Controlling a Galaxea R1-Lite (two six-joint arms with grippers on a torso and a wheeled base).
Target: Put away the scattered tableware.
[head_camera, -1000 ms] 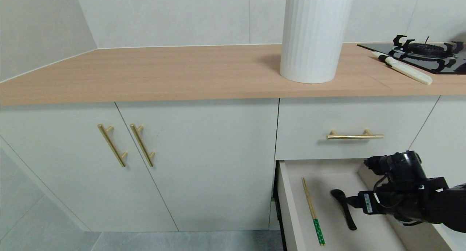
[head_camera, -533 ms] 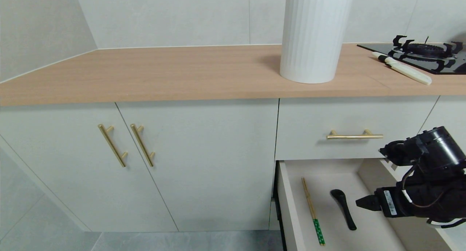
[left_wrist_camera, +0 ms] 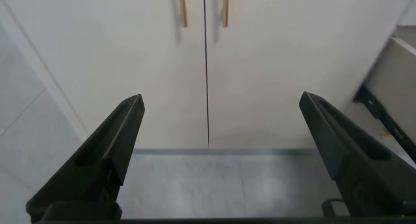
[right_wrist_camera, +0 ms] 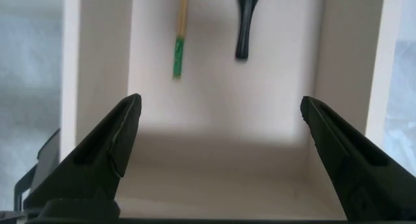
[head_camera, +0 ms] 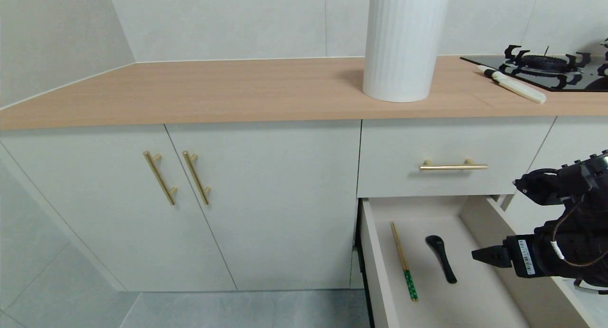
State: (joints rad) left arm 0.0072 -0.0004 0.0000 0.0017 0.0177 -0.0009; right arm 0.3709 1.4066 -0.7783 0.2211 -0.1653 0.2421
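So, worktop (head_camera: 237,88): long wooden slab over the units; it carries what is not yet put away, as I judge it
cupboard doors (head_camera: 266,199): two, both closed, gold bar handles side by side; no part in this job by the look of it
open drawer (head_camera: 373,252): pulled well out under a closed one, at the right; presumably out so that tableware can be dropped in from above
canister (head_camera: 403,43): tall, white, ribbed, upright on the worktop above the drawers
hob (head_camera: 546,66): black, at the worktop's far right end
right gripper (right_wrist_camera: 220,100): over the drawer's right side; fingers spread wide with nothing between them; empty, so probably free to fetch the next piece
left gripper (left_wrist_camera: 220,96): low, facing the cupboard doors and the floor; fingers likewise wide apart and empty; likely parked out of the way
knife (head_camera: 512,84): pale, lying flat on the worktop just beside the hob; well apart from the drawer; I take it for the piece left to collect
chopsticks (head_camera: 403,264): a pair lying together on the drawer floor, near its left wall, green ends towards the front
spoon (head_camera: 441,259): black, flat on the drawer floor, beside the chopsticks but not touching them
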